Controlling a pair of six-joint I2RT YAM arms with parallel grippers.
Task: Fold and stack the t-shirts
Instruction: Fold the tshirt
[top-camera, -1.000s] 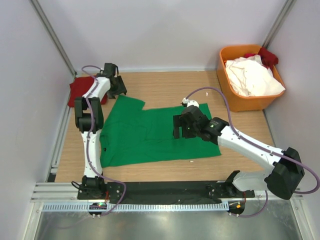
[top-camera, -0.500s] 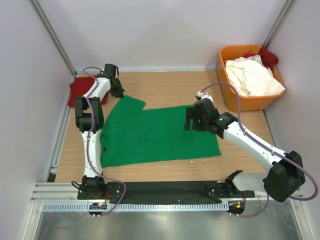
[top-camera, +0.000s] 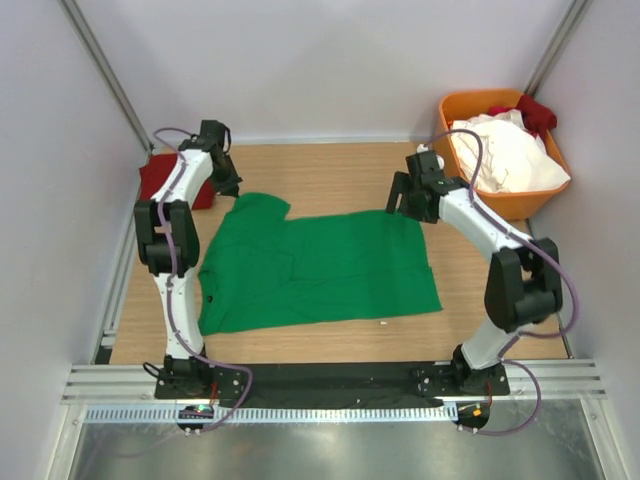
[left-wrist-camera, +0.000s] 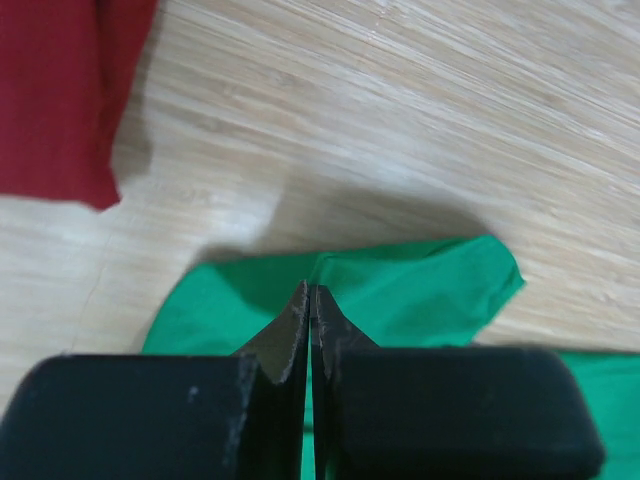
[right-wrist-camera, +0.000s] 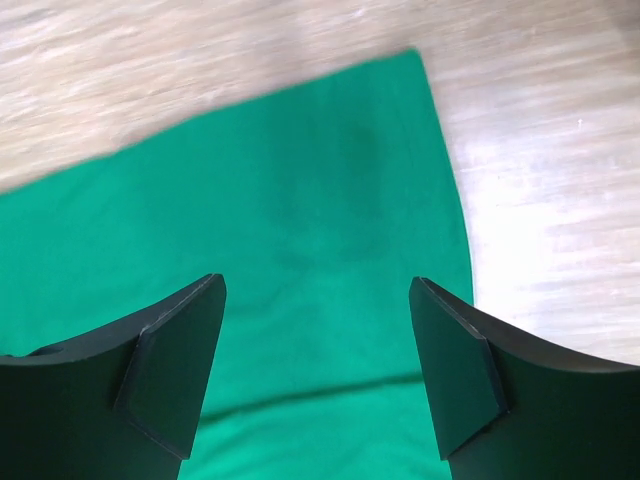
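Green t-shirt (top-camera: 315, 270) lies spread flat across the middle of a wooden table (top-camera: 330, 165). The left gripper (left-wrist-camera: 310, 292), fingers pressed together, pinches its far left sleeve and lifts it a little, and the right gripper (right-wrist-camera: 315, 285), fingers spread wide, hangs above its far right corner. A dark red t-shirt (top-camera: 160, 180) lies at the far left edge; a white shirt (top-camera: 505, 155) and a red shirt (top-camera: 537, 110) fill an orange bin (top-camera: 500, 212) at far right.

Plain pale walls on 3 sides: back wall (top-camera: 320, 60), left wall (top-camera: 50, 200), right wall (top-camera: 600, 230), w/ slanted aluminium posts (top-camera: 108, 75) at the far corners. Worktop (top-camera: 330, 170) is light wood-grain, evenly lit, soft shadows. Near edge: aluminium rail (top-camera: 110, 378), white slotted cable duct (top-camera: 330, 413), then dull metal sheet (top-camera: 330, 450).
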